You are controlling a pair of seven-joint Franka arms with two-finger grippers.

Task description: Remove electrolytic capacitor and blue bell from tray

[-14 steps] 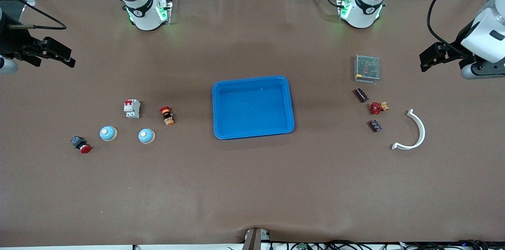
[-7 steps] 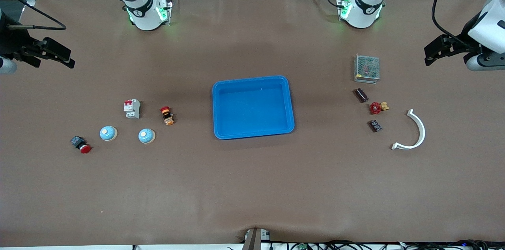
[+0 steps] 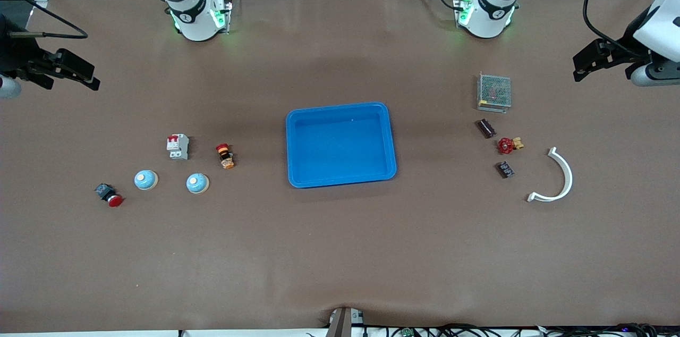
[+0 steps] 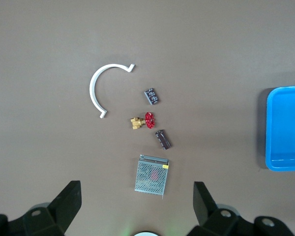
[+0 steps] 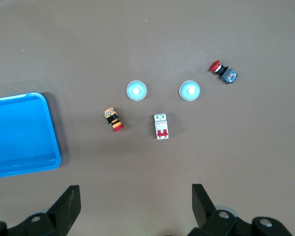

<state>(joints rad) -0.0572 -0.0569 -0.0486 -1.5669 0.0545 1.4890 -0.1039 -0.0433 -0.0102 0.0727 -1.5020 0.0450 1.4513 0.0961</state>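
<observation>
Two light blue domed bells (image 3: 145,179) (image 3: 197,183) sit toward the right arm's end of the table and also show in the right wrist view (image 5: 136,91) (image 5: 190,91). A dark cylindrical capacitor (image 3: 485,128) lies toward the left arm's end, also in the left wrist view (image 4: 162,139). A second small dark part (image 3: 505,169) lies nearer the front camera. A blue tray (image 3: 340,145) stands empty mid-table. My left gripper (image 3: 578,66) (image 4: 136,186) is open and high over its table end. My right gripper (image 3: 90,75) (image 5: 135,189) is open and high over its own end.
By the capacitor: a metal mesh box (image 3: 494,91), a red valve with brass body (image 3: 508,144), a white curved piece (image 3: 562,177). By the bells: a white circuit breaker (image 3: 178,146), an orange-and-red switch (image 3: 225,156), a red push button (image 3: 109,194).
My left gripper has drawn back and up toward the edge at its end of the table. My right gripper has barely moved. Nothing on the table has moved.
</observation>
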